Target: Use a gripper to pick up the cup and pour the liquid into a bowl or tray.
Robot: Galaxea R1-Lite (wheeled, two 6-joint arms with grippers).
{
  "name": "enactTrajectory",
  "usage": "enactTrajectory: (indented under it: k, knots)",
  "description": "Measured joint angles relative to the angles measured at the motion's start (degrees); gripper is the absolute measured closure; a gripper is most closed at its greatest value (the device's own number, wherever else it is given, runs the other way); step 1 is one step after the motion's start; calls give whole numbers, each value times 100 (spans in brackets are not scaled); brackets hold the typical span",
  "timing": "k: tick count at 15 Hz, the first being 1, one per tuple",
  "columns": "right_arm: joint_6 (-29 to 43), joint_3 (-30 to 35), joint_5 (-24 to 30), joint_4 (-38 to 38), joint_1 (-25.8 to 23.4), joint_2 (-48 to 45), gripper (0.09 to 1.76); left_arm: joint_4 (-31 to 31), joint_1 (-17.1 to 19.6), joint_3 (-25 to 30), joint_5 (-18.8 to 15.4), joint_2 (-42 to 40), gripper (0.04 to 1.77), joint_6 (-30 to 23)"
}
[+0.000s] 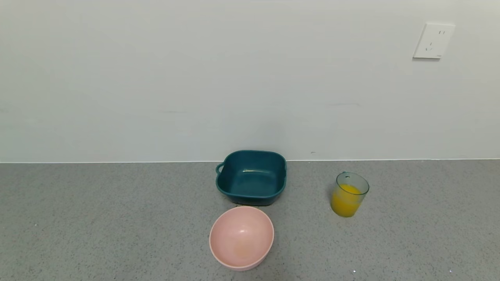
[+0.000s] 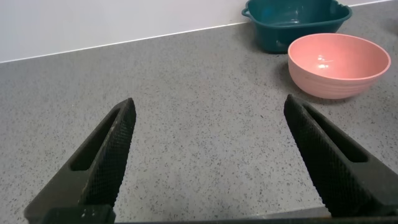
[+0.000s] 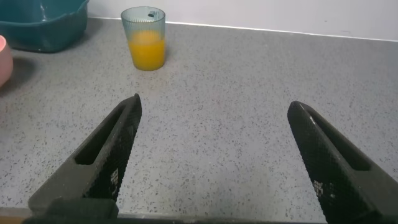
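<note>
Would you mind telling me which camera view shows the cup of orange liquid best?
The head view: the cup stands whole and upright on the counter, right of the teal dish. The right wrist view shows it too, farther off beyond the open right hand. The left wrist view does not show it.

Orange liquid (image 1: 344, 203) in a pale blue-green cup (image 1: 350, 194), teal dish (image 1: 252, 177), pink bowl (image 1: 241, 237), speckled grey counter (image 1: 117, 218).
</note>
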Motion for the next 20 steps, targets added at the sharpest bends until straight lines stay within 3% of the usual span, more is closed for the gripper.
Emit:
enactTrajectory:
  k: [4, 8, 16, 20]
  knots:
    - [-48, -94, 22, 11, -5, 7, 14, -2, 0, 0, 0, 0, 9, 0]
    - [-122, -853, 24, 273, 22, 467, 14, 0, 0, 0, 2, 0, 9, 0]
    - [-247, -3368, 74, 290, 4, 3301, 14, 0, 0, 0, 2, 0, 9, 0]
    - [-328, -4084, 80, 111, 540, 4751, 14, -2, 0, 0, 0, 0, 9, 0]
